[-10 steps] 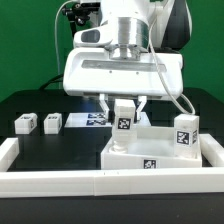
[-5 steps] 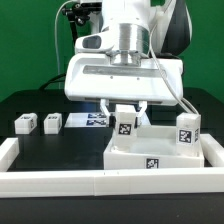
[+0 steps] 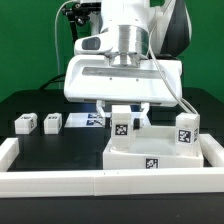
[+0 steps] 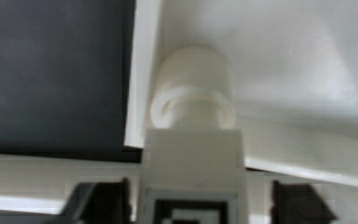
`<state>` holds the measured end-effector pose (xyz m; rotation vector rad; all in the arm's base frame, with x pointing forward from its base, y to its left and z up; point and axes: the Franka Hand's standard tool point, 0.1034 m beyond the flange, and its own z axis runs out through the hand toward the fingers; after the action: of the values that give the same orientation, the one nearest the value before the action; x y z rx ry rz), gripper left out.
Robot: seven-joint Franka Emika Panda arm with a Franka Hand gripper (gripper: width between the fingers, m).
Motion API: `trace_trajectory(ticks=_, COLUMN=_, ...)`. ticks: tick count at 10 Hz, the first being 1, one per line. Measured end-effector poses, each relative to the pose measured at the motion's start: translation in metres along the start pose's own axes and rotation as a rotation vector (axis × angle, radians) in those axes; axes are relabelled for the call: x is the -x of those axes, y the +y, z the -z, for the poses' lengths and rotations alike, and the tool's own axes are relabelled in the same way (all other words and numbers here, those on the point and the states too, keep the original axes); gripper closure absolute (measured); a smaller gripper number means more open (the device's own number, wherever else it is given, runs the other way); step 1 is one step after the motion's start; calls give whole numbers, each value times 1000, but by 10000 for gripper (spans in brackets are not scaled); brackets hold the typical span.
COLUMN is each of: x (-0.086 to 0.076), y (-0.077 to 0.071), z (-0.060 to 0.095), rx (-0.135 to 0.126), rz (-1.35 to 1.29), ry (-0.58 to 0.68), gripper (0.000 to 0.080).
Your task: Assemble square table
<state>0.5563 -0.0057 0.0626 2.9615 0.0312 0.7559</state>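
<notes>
The square tabletop [image 3: 160, 152] is a white slab with a raised rim that lies at the exterior view's right. My gripper [image 3: 125, 112] is shut on a white leg block [image 3: 122, 127] with a black marker. It holds the block upright over the slab's near corner at the exterior view's left. In the wrist view the leg block [image 4: 195, 110] runs out from between the dark fingers [image 4: 101, 198] and its rounded end lies over the slab's white surface [image 4: 291, 70]. I cannot tell whether the end touches. A second leg block [image 3: 186, 131] stands upright on the slab's right corner.
Two loose leg blocks [image 3: 24, 123] [image 3: 52, 121] lie on the black table at the exterior view's left. The marker board [image 3: 90, 120] lies behind them. A low white barrier wall [image 3: 60, 181] runs along the front and the left side [image 3: 8, 149].
My gripper has come down with the leg block, which now sits lower, close to the slab's corner. The slab and the second leg block have shifted slightly to the exterior view's right.
</notes>
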Motion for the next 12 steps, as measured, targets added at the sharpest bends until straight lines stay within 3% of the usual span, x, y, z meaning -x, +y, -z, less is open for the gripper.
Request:
trace_trajectory(ticks=1, x=0, y=0, z=0, rx=0, rz=0, ry=0, gripper=268)
trace_trajectory(ticks=2, x=0, y=0, z=0, rx=0, rz=0, ry=0, gripper=187)
trace_trajectory(ticks=4, x=0, y=0, z=0, rx=0, rz=0, ry=0, gripper=156)
trace_trajectory(ticks=8, x=0, y=0, z=0, rx=0, rz=0, ry=-1, gripper=150)
trace_trajectory(ticks=12, x=-17, y=14, z=20, rx=-10, rz=-12, ry=-30, gripper=150)
